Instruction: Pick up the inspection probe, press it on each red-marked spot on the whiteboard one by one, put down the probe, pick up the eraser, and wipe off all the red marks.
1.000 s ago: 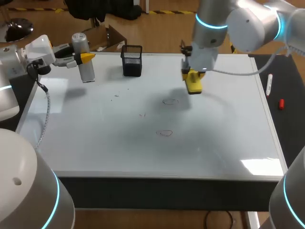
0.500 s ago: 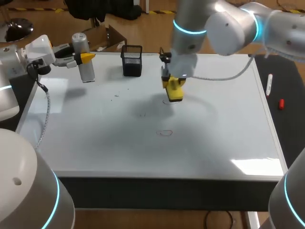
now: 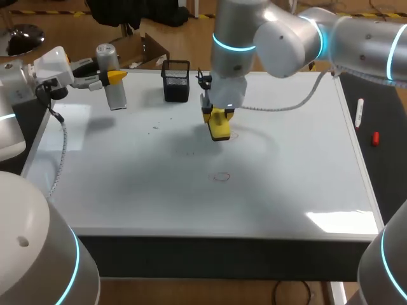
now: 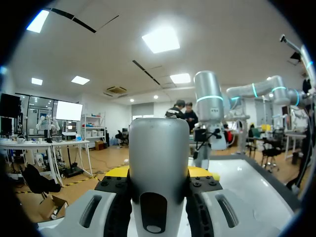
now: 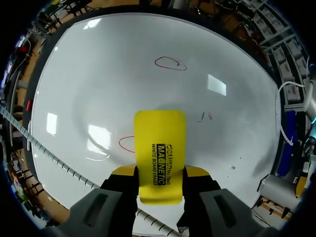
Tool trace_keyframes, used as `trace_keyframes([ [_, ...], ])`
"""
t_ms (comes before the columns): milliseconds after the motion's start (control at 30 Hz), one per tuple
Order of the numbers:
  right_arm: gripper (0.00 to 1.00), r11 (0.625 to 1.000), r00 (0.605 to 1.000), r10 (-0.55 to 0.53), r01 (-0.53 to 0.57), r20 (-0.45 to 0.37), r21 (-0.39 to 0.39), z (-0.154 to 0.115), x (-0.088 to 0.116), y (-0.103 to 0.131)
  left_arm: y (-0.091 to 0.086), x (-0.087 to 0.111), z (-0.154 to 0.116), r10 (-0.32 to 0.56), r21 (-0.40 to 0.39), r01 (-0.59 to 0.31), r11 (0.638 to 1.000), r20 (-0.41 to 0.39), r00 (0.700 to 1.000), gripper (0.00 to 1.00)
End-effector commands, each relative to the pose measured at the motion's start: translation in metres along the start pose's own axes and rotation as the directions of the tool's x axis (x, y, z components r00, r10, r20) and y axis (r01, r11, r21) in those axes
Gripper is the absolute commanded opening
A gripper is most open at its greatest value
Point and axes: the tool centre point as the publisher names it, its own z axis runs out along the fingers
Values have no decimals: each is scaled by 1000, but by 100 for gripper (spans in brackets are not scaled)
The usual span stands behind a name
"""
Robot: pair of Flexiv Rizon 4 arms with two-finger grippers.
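- Now the eraser point(image 5: 160, 153) is clamped between the fingers of the right tool point(image 5: 160, 177), face down, presumably for wiping.
- A red oval point(image 5: 126, 143) is half covered at the eraser's edge. A second oval point(image 5: 170, 62) lies well ahead on the whiteboard point(image 5: 98, 74).
- The probe point(image 3: 115, 95) is gripped upright in the left tool point(image 3: 107, 77), probably so that the wiping path is left free.

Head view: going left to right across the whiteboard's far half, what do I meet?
probe → black mesh holder → yellow eraser. The red marks overlap the eraser's span, so they are left out.
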Motion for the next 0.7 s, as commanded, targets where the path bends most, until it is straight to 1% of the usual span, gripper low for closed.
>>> trace_keyframes([
  [33,0,1000,1000,1,-1,-28,-2,10,-5,-2,-1,0,0,1,1,-1,1000,1,1000,0],
  [233,0,1000,999,19,-20,-27,-8,23,-4,-2,-1,0,0,1,1,-1,1000,1,1000,0],
  [400,0,1000,999,28,-28,-20,-6,26,-3,-3,-1,0,0,1,1,-1,1000,1,1000,0],
  [700,0,999,999,38,-39,-25,-30,36,11,-1,-1,0,0,1,1,-1,1000,1,1000,0],
])
